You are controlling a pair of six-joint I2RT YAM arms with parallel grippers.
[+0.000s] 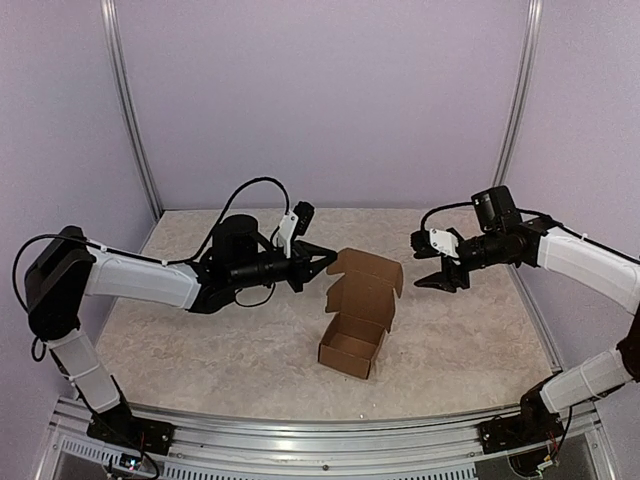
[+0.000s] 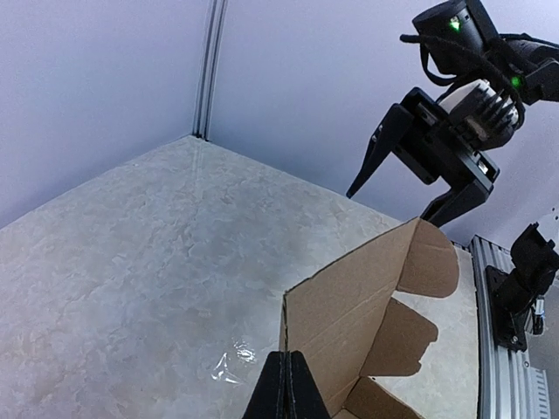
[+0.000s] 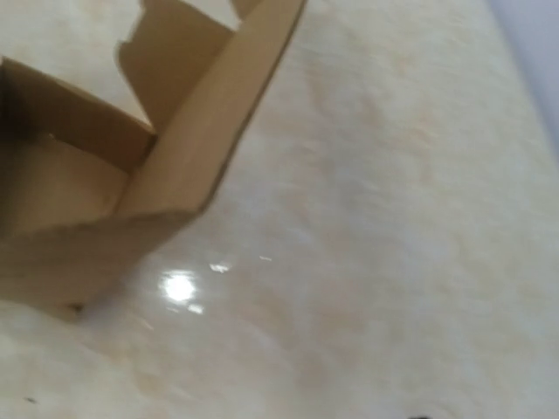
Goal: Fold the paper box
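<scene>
No text, label, brand name, number or sign can be read anywhere in the views. The paper box (image 1: 352, 340) shows plain brown cardboard on every visible face, inside and out. The only markers of any kind are two small green indicator lights (image 2: 453, 24) glowing on the black housing of the right arm (image 2: 489, 52), visible from the left wrist view. No lettering can be made out beside them.

blurry, edge-cropped paper box (image 3: 196, 148)
</scene>
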